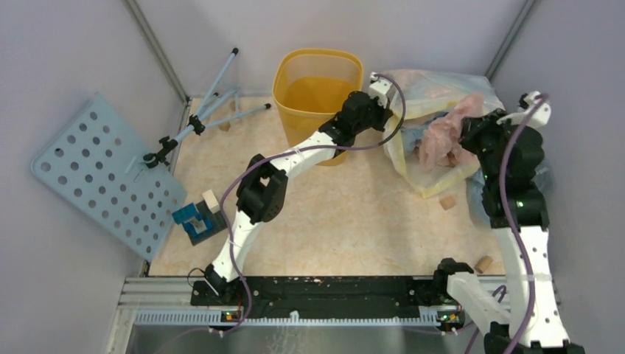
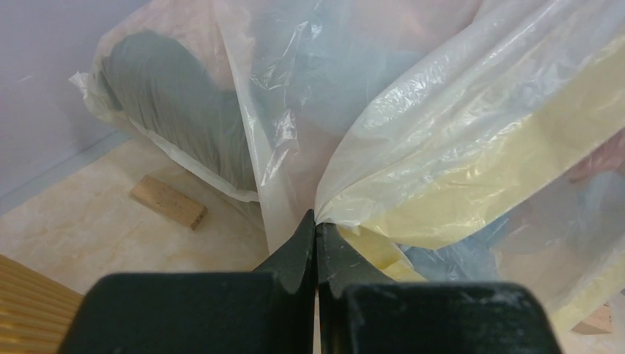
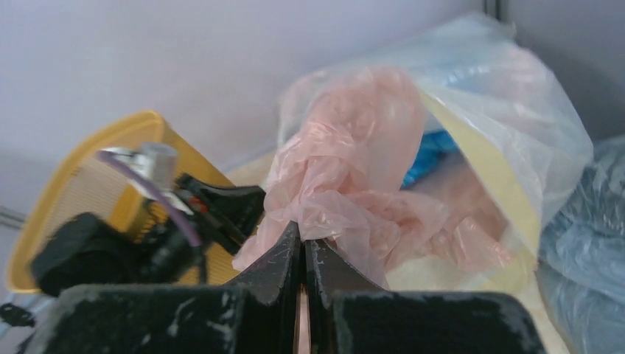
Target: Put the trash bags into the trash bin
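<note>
Left wrist view, bottom centre: the left jaws were pressed together on a fold of the big whitish-yellow sack (image 2: 457, 147). Judged reason: pinning the sack steady so its contents could be drawn out. A wood block (image 2: 168, 201) lay on the counter (image 2: 88, 221) at left, apart from the sack.

Right wrist view, bottom centre: the right jaws were closed on a bunch of the pink bag (image 3: 354, 162). It rose crumpled above them at the sack's mouth, seemingly part inside. A grey-blue bag (image 3: 582, 251) sat at the right edge, untouched.

Overhead view: the pink bag was at upper right, over the sack. The yellow bin (image 1: 317, 74) stood upright, mouth up, at top centre, just left of the sack. Judged: extraction step, with the carry to the bin not yet done.
</note>
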You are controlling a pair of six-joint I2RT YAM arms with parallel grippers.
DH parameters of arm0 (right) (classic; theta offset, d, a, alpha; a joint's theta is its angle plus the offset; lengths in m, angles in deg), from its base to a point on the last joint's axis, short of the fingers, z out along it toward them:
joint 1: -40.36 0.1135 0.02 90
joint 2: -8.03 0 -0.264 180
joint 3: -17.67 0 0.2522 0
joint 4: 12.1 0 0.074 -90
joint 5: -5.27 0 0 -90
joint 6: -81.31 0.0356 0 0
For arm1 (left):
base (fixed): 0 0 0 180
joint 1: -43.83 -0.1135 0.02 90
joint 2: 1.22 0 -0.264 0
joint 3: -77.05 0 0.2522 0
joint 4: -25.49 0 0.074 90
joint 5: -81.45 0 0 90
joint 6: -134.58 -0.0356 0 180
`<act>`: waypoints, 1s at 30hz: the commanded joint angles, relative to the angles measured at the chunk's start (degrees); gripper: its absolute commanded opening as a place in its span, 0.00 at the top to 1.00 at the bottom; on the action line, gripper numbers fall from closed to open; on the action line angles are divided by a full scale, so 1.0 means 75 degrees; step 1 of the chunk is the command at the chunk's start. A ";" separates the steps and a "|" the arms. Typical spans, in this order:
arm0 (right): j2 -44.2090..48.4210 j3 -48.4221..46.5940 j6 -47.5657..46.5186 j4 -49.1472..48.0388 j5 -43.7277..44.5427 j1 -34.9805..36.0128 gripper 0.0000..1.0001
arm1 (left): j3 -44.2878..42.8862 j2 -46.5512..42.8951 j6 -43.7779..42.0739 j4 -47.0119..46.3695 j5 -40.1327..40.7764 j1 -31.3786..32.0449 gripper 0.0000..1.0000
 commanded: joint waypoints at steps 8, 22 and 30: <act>0.1098 -0.1282 -0.0205 0.0216 -0.1471 -0.0051 1.00 | -0.1197 0.0591 0.0302 -0.0429 -0.0216 0.0443 1.00; 0.1769 -0.0449 -0.0096 0.0900 -0.2953 -0.0052 1.00 | 0.0230 -0.1490 -0.0134 0.0564 -0.0614 0.0621 0.33; 0.2332 0.0370 0.0068 0.0987 -0.4271 -0.0052 1.00 | 0.1972 -0.4104 -0.0231 0.2190 0.0450 0.0621 0.07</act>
